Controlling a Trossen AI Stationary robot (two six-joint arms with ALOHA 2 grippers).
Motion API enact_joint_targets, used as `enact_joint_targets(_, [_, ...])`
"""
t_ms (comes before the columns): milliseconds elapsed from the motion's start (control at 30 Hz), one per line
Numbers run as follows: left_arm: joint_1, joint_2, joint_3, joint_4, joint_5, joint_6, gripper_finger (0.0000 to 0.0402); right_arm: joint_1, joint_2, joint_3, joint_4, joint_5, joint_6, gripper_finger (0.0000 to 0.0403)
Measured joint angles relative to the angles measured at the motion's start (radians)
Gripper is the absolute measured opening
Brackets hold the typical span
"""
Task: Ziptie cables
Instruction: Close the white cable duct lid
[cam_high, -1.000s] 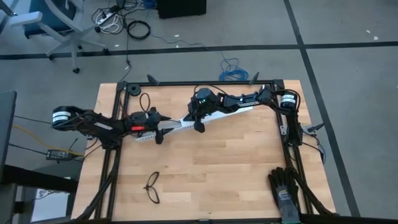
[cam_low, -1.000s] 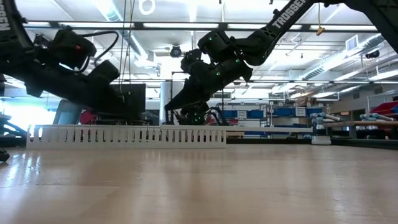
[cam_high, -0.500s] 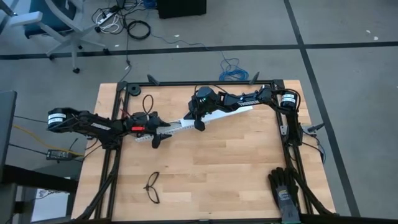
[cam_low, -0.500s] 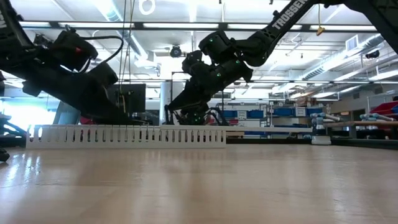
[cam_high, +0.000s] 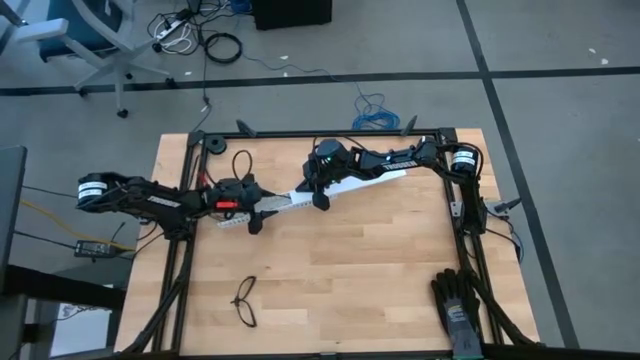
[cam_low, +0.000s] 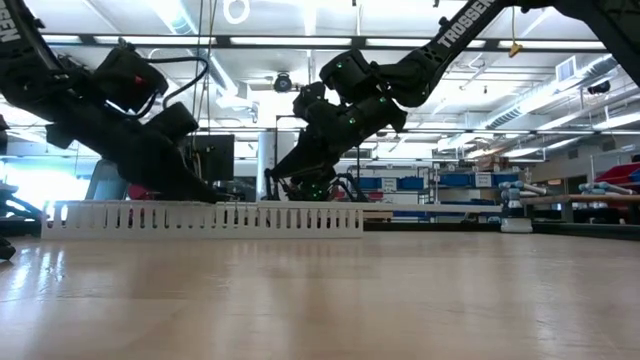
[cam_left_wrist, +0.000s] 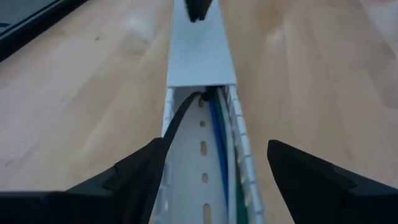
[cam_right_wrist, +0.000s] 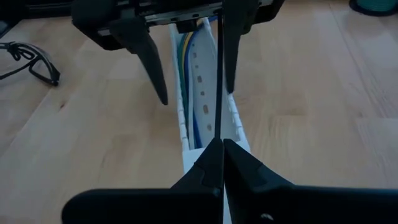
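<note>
Cables (cam_left_wrist: 216, 140) lying inside slotted white duct (cam_left_wrist: 202, 56); ziptie (cam_right_wrist: 218, 81) above.

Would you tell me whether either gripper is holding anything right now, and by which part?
The right gripper is shut, holding nothing. The left gripper is open astride the white cable tray, holding nothing.

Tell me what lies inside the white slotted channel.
Inside the white slotted channel lie the cables, blue and green, plus a dark ziptie. Its solid cover hides everything farther along.
</note>
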Motion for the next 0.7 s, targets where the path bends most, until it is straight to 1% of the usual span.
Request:
enact_joint_targets(133, [0.0,0.004,-0.004,-0.099,-0.014,-0.013,0.0298,0.0,0.0,0.0,-0.003,0.0,0.0,0.0])
enact_joint_targets(300, [-0.001,0.012,-0.002,-0.11,-0.03,-0.012,0.0298,0.001,0.0,0.0,-0.008,0.0,0.001,0.0])
enact_joint_targets(367, [-0.001,0.016,-0.003,-0.111,-0.035,-0.014,0.0294,0.006,0.0,0.0,-0.037,0.0,0.001,0.0])
enact_joint_targets(467, [-0.001,0.019,-0.002,-0.107,-0.048,-0.016,0.0277,0.013,0.001,-0.001,-0.103,0.009,-0.006,0.0])
enact_joint_targets(533, [-0.001,0.019,-0.002,-0.106,-0.052,-0.015,0.0259,0.016,0.005,-0.001,-0.131,0.023,-0.008,0.0])
enact_joint_targets(700, [-0.001,0.019,-0.002,-0.098,-0.055,-0.011,0.0217,0.02,0.039,0.001,-0.106,0.045,-0.011,0.0])
